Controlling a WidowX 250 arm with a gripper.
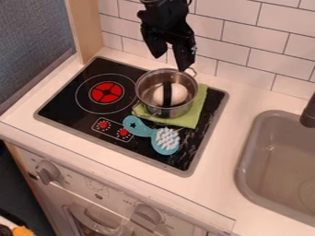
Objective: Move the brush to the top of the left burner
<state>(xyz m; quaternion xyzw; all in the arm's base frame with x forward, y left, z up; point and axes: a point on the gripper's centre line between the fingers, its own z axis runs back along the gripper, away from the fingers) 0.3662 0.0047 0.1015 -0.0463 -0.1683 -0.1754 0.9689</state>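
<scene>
The gripper (pixel 171 57) hangs above the back of the stove, its two fingers spread apart with nothing between them, over the rear rim of the metal pot. A teal brush (pixel 154 134) with white bristles facing up lies on the front right part of the black stovetop, its handle toward the left and partly over the printed knob panel. The left burner (pixel 107 92) is a red disc inside thin rings, with nothing on it. It lies behind and to the left of the brush.
The metal pot (pixel 146 95) stands on a green cloth (pixel 192 116) at the right of the stove, holding a pale round object with a dark band. At the right is a grey sink (pixel 245 159) with a dark faucet (pixel 309 114). A tiled wall rises behind.
</scene>
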